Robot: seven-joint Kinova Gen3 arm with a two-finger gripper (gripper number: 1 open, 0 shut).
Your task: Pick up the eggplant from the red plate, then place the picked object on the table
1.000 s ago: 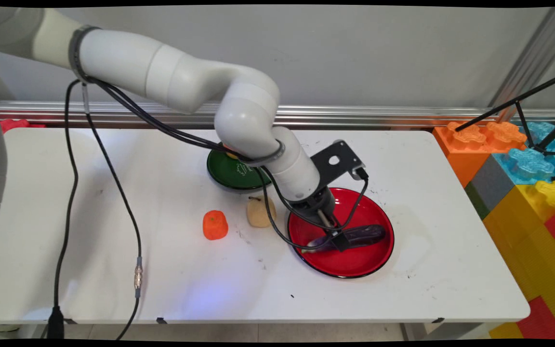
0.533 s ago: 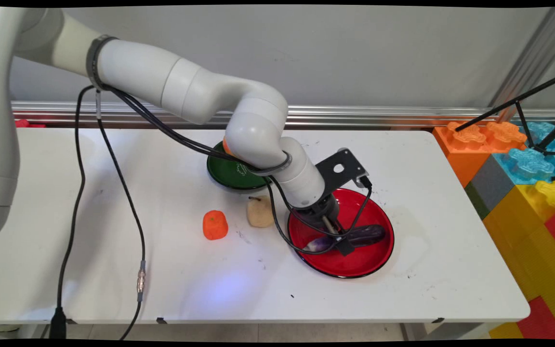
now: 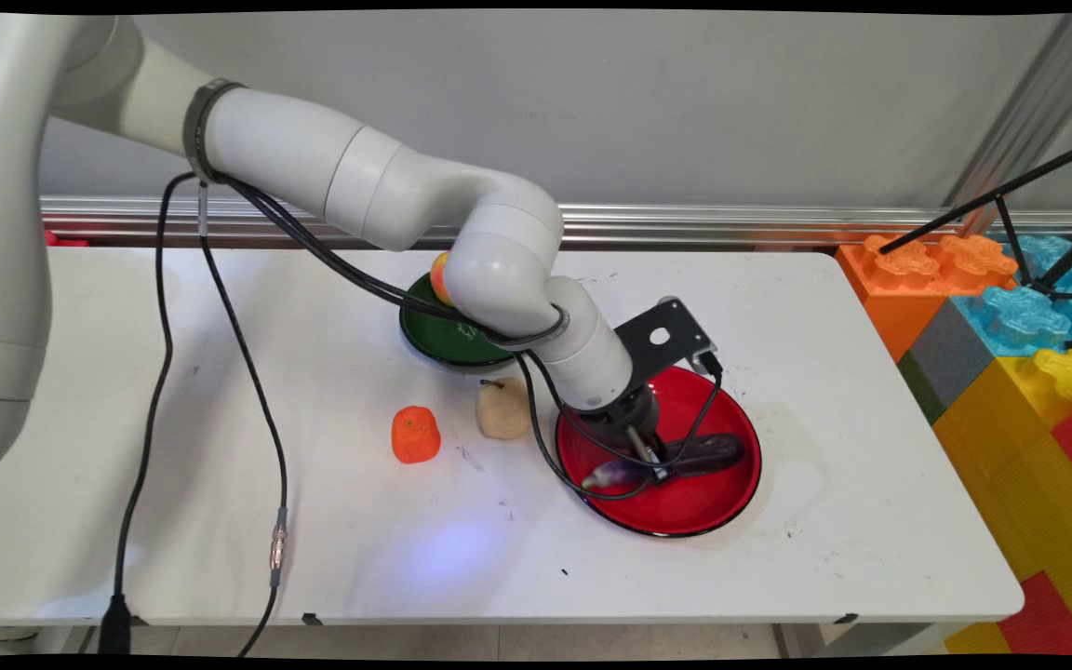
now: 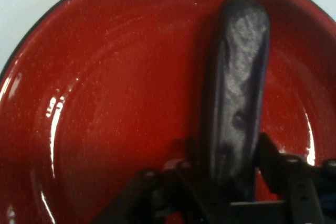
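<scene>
Orange comes first on the white table [image 3: 127,419]: a small orange toy fruit [image 3: 415,434] sits alone toward the left of the middle, with a pale tan pear [image 3: 502,408] just beside it on the right. Behind these two stands a dark green plate [image 3: 448,335], and a peach-coloured fruit [image 3: 441,276] shows at its far rim, mostly hidden by the arm. Right of the pear, touching or nearly touching it, lies a red plate [image 3: 713,502] with a dark rim, and in it a long dark purple eggplant [image 3: 713,452] rests lengthwise, its paler end toward the pear. The gripper [image 3: 655,473] is down in this plate over the eggplant's middle; in the hand view the gripper [image 4: 231,163] has its fingers [image 4: 270,156] set one on each side of the eggplant [image 4: 239,77], close against it, though whether they press it or only flank it cannot be told. The red plate [image 4: 105,103] fills the rest of that view. Farthest right, past the table's edge, stand large plastic building blocks [image 3: 1011,335] in orange, blue, grey, yellow and red.
</scene>
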